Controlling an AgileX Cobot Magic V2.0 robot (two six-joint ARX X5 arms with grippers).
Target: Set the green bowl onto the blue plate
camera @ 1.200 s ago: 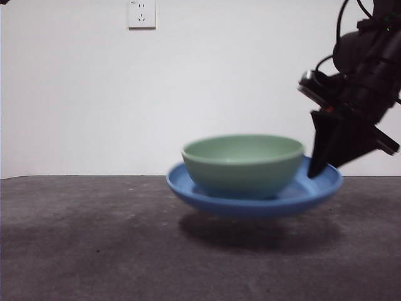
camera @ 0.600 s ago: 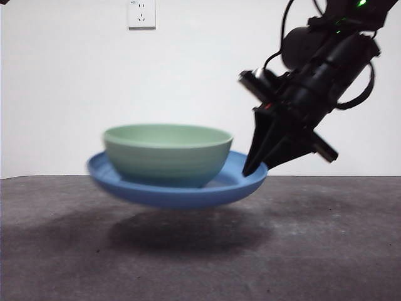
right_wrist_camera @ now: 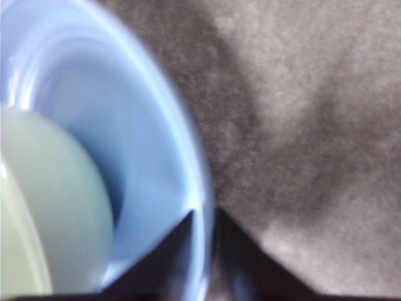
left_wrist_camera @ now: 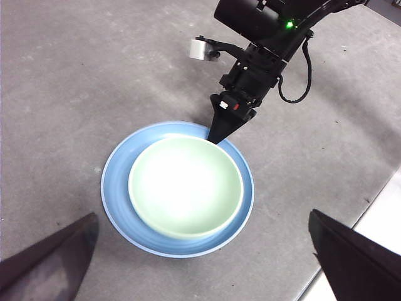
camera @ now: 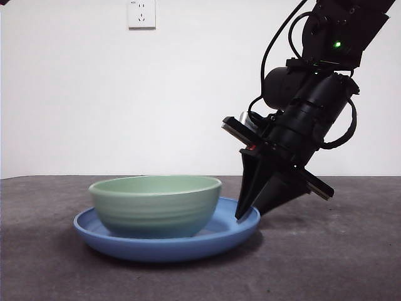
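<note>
The dark grey table [camera: 351, 263] (matte, faintly speckled) bears the blue plate [camera: 163, 246] directly.

Layout: the green bowl [camera: 156, 205] sits upright in the blue plate [camera: 113, 241], which lies flat on the table [camera: 338, 263]. The right gripper [camera: 245, 213] meets the plate's rim at its right in the front view, one jaw on each side. A wall socket [camera: 141, 13] is behind, above.
</note>
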